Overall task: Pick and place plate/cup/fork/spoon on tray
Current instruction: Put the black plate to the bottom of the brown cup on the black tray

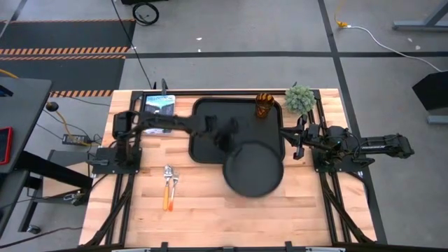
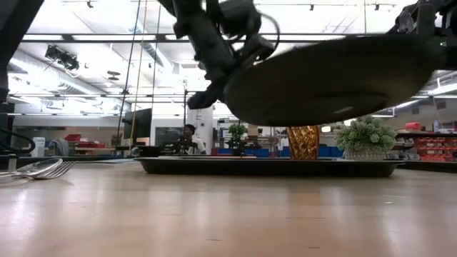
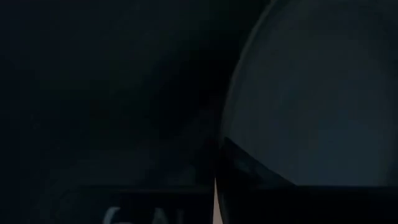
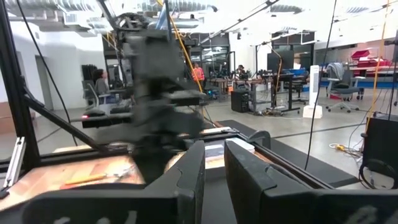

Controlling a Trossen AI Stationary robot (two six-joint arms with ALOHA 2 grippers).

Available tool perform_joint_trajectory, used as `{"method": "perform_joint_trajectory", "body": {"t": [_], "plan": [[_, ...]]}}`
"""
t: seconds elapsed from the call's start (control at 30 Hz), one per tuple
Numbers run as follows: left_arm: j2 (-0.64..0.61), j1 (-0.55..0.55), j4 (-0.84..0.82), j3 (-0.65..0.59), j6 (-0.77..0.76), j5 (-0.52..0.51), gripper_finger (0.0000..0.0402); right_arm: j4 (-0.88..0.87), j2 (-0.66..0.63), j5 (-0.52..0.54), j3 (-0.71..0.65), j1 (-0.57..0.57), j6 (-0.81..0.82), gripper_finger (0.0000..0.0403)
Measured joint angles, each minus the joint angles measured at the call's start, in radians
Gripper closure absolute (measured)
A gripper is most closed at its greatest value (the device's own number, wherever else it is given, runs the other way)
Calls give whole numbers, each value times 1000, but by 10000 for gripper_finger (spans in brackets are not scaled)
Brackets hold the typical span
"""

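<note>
Left gripper is holding up the round flat black plate.

Its fingers are pinching the plate's rim, lifting it over the big black tray's near edge. The small amber-brown shiny cup is standing inside the tray. The right gripper, fingers slightly apart, is waiting beside the tray.

The left arm is stretching across the tray, its gripper blocking the tray's middle. The plate is hanging tilted in the air above the tray's near right corner, covering that stretch, with clear air beneath it in the low view. The cup and a small plant are crowding the far right corner. The fork and spoon are lying on open wood left of the tray, reachable from above. The right gripper is sitting at the tray's right edge.
</note>
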Motion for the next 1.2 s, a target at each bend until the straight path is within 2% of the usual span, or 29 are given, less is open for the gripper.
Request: {"method": "perform_joint_trajectory", "body": {"t": [0.23,0.5,0.67,0.87,1.2], "plan": [[4,185,2,0,20,3,390,2,0,0,0,0,0,334],[4,287,-18,0,55,-4,390,8,0,0,0,0,0,334],[5,313,-62,0,86,-45,390,9,0,0,0,0,0,334],[47,330,-56,0,87,-48,390,9,0,0,0,0,0,334],[102,305,-9,0,58,-77,388,15,0,0,0,0,0,334]]}}
